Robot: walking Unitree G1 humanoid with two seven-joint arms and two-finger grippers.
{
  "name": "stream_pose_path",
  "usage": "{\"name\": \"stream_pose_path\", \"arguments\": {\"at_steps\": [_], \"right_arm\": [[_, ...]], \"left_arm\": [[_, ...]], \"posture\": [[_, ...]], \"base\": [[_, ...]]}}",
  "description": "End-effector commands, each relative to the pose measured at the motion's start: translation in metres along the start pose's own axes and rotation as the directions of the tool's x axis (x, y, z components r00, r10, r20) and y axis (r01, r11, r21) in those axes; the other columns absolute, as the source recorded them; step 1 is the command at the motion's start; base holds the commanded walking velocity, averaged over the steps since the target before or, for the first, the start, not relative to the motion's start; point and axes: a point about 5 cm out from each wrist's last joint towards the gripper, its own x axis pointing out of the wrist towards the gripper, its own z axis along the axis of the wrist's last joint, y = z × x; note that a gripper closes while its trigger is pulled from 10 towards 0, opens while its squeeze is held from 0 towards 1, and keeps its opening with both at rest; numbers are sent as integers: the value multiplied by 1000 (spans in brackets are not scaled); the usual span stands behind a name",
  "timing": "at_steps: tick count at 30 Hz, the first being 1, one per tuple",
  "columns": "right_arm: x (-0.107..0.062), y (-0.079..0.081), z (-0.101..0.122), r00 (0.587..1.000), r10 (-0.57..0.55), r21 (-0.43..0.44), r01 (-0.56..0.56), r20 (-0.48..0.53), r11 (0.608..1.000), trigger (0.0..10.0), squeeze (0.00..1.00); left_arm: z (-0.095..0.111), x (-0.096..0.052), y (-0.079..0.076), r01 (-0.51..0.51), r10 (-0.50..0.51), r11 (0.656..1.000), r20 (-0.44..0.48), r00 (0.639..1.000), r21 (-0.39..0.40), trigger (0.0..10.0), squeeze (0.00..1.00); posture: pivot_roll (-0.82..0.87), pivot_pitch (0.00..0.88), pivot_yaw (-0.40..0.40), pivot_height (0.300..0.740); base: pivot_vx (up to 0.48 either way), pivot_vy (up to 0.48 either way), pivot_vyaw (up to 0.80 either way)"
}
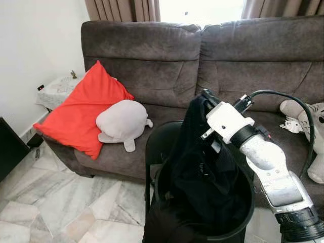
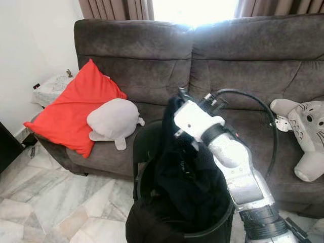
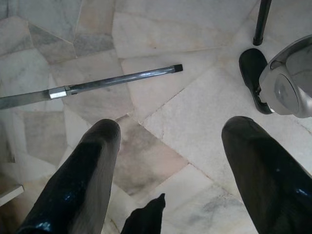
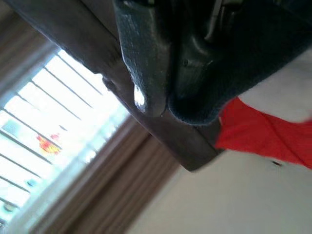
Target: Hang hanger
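Note:
My right gripper (image 1: 205, 98) is raised in front of the sofa, shut on the top of a black garment (image 1: 198, 167). The garment hangs down from it into a black round basket (image 1: 245, 221) on a black chair. In the right wrist view one finger (image 4: 141, 53) presses against the dark cloth (image 4: 204, 92). My left gripper (image 3: 173, 126) hangs open above the marble floor with nothing between its fingers. A thin metal rod (image 3: 112, 81) lies on the floor beyond it.
A brown sofa (image 1: 167, 55) fills the back, with a red cushion (image 1: 83, 109) and a grey plush toy (image 1: 121, 121) on its left seat and a white plush toy (image 1: 309, 121) at the right. A small cloth-covered side table (image 1: 58, 91) stands at the left.

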Motion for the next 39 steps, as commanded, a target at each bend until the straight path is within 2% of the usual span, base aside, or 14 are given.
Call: {"name": "stream_pose_path", "arguments": {"at_steps": [1, 4, 5, 6, 9, 15, 17, 21, 24, 28, 30, 37, 38, 39], "right_arm": [[5, 4, 30, 988, 77, 29, -81, 132, 996, 0, 0], [-5, 41, 30, 937, 322, 39, -330, 137, 943, 0, 0], [-9, 52, 30, 911, 389, 39, -397, 137, 917, 0, 0], [-17, 68, 28, 866, 482, 49, -491, 131, 870, 0, 0], [-24, 83, 25, 821, 558, 64, -568, 121, 821, 0, 0], [-23, 100, 23, 775, 622, 49, -629, 108, 776, 0, 0], [-21, 107, 31, 756, 640, 40, -650, 140, 759, 0, 0], [-12, 112, 50, 741, 635, 25, -655, 218, 755, 0, 0], [-3, 120, 74, 701, 640, 2, -675, 316, 738, 0, 0], [-2, 127, 78, 674, 662, -6, -700, 328, 714, 0, 0], [-4, 137, 72, 644, 706, -31, -732, 294, 681, 0, 0], [-11, 155, 42, 624, 771, -75, -769, 130, 635, 0, 0], [-11, 156, 40, 622, 773, -78, -771, 123, 633, 196, 0], [-12, 158, 37, 620, 778, -83, -774, 103, 628, 902, 0]], "left_arm": [[-3, 0, 3, -17, 17, 1000, -16, 1000, -10, 10000, 0], [-3, 0, 2, -18, 18, 1000, -18, 1000, -12, 10000, 0], [-3, 0, 3, -18, 18, 1000, -18, 1000, -13, 10000, 0], [-3, 0, 3, -17, 17, 1000, -20, 1000, -14, 10000, 0], [-4, 0, 3, -15, 15, 1000, -25, 1000, -12, 10000, 0], [-5, -1, 3, -16, 15, 1000, -29, 999, -8, 10000, 0], [-5, -1, 4, -17, 17, 1000, -30, 999, -7, 10000, 0], [-5, -1, 4, -20, 20, 1000, -28, 999, -7, 10000, 0], [-5, -1, 4, -20, 20, 1000, -28, 999, -3, 10000, 0], [-5, -1, 4, -19, 19, 1000, -28, 999, -3, 10000, 0], [-5, -1, 4, -20, 20, 1000, -28, 999, -6, 10000, 0], [-5, -1, 3, -17, 17, 1000, -32, 999, -7, 10000, 0], [-5, -1, 3, -17, 16, 1000, -32, 999, -7, 10000, 0], [-5, -1, 3, -15, 15, 1000, -33, 999, -7, 10000, 0]], "posture": [[21, 0, 107, 740], [29, 0, 103, 740], [29, 0, 102, 740], [30, 0, 102, 740], [32, 0, 103, 740], [34, 0, 105, 740], [37, 0, 104, 740], [33, 0, 107, 740], [33, 0, 110, 740], [39, 0, 106, 740], [45, 0, 103, 740], [43, 0, 101, 740], [43, 0, 101, 740], [42, 0, 101, 740]], "base": [[0, 0, 0], [0, 0, 0], [0, 0, 0], [0, 0, 0], [0, 0, 0], [0, 0, 0], [0, 0, 0], [0, 0, 0], [0, 0, 0], [0, 0, 0], [0, 0, 0], [0, 0, 0], [0, 0, 0], [0, 0, 0]]}}
